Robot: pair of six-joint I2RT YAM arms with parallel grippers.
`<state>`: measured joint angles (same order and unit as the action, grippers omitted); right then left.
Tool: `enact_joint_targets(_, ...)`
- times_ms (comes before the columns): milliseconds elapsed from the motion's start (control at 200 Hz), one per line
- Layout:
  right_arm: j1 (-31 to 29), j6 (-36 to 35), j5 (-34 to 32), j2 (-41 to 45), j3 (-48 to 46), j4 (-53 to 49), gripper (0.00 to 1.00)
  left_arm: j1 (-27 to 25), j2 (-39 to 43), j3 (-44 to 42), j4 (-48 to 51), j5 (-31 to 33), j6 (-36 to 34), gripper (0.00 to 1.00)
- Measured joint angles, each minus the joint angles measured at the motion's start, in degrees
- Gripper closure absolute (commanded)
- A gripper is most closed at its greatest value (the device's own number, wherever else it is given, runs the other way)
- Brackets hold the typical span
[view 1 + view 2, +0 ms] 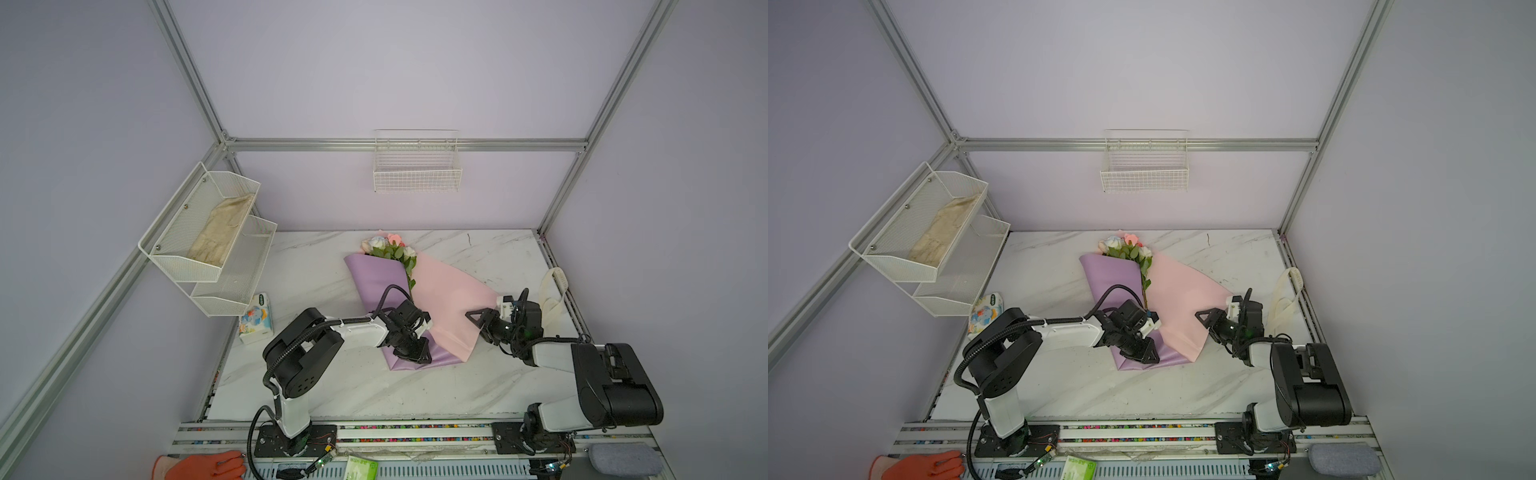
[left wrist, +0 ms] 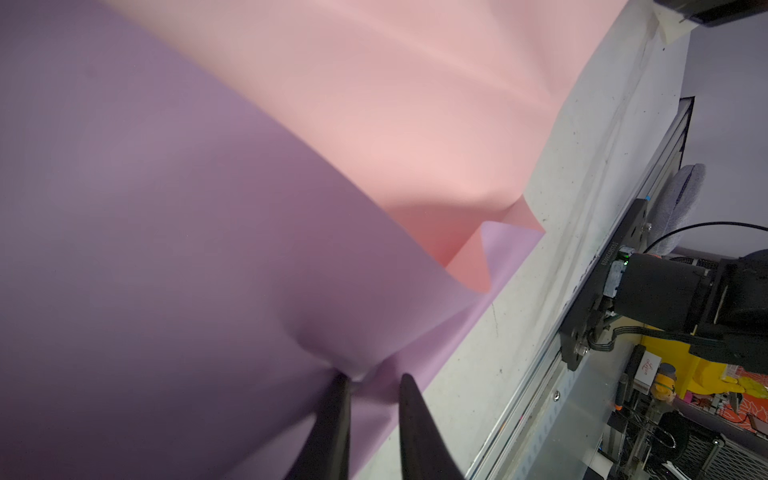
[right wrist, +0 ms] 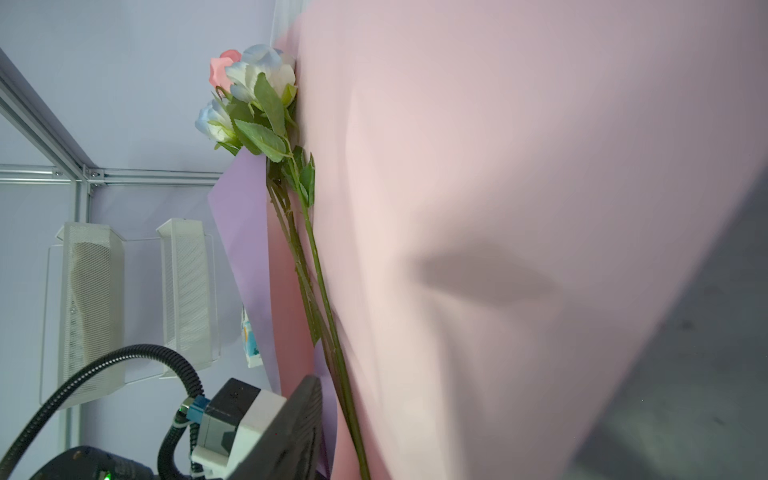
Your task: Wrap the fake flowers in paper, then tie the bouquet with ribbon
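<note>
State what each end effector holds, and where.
The left end effector is part open at the lilac paper's lower edge. The right end effector is at the pink paper's side edge; it is not gripping yet.

Soft, even light falls from overhead, with a lilac cast. Shadows on the worktop (image 1: 374, 390) are faint and fuzzy. Both top views splay the frame rails (image 1: 407, 144) toward the corners. Close up, the wrapping paper (image 2: 166, 208) goes hazy and dim, the left tool (image 2: 374, 376) a dark blur. In the right wrist view a grey shadow smudges its pink side; the bouquet of fake flowers (image 3: 257, 95) looks crisp.
</note>
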<state>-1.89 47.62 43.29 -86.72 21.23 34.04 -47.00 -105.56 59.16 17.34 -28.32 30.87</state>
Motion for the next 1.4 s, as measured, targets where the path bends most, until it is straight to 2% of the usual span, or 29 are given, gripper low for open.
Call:
enact_joint_targets(60,-0.02,-0.63,0.20,-0.98,0.09,0.37,0.62,0.00,0.11,0.00,-0.02,0.00,0.00,0.75)
enact_joint_targets(190,-0.02,-2.97,0.20,-1.09,0.31,-0.07,0.80,0.00,1.40,0.00,0.48,0.70,-0.02,0.71)
enact_joint_targets(325,-0.02,-4.22,0.22,-1.09,0.44,-0.07,0.87,0.00,5.90,0.00,0.94,1.03,-0.07,0.69)
enact_joint_targets(515,-0.02,-4.44,0.26,-1.11,0.44,-0.04,0.89,-0.13,8.13,1.42,1.25,-0.42,-0.74,0.71)
enact_joint_targets(750,0.00,-4.48,0.44,-1.11,0.57,-0.07,0.88,-2.73,2.58,4.11,4.68,-0.92,-5.38,0.75)
enact_joint_targets(925,-0.02,-4.50,0.57,-1.03,1.55,-0.63,0.89,-3.65,-0.31,4.37,8.00,3.39,-7.45,0.75)
enact_joint_targets(990,-0.02,-4.57,0.66,-0.55,1.86,-0.70,0.85,-3.65,-0.31,4.37,8.22,5.07,-7.48,0.75)
enact_joint_targets(1070,-0.02,-4.68,1.18,0.42,1.92,-0.94,0.70,-3.65,-0.31,4.39,8.00,6.32,-7.26,0.75)
enact_joint_targets(1175,-0.02,-5.62,1.77,1.18,2.14,-1.18,0.62,-3.67,-0.31,4.39,7.08,7.39,-6.12,0.74)
enact_joint_targets(1260,-0.02,-6.12,1.77,1.18,2.16,-1.64,0.59,-3.67,-0.22,4.37,5.75,8.15,-5.27,0.72)
enact_joint_targets(1395,-0.02,-6.80,1.14,0.44,2.25,-3.21,0.54,-3.65,2.69,4.13,4.98,11.76,-4.07,0.63)
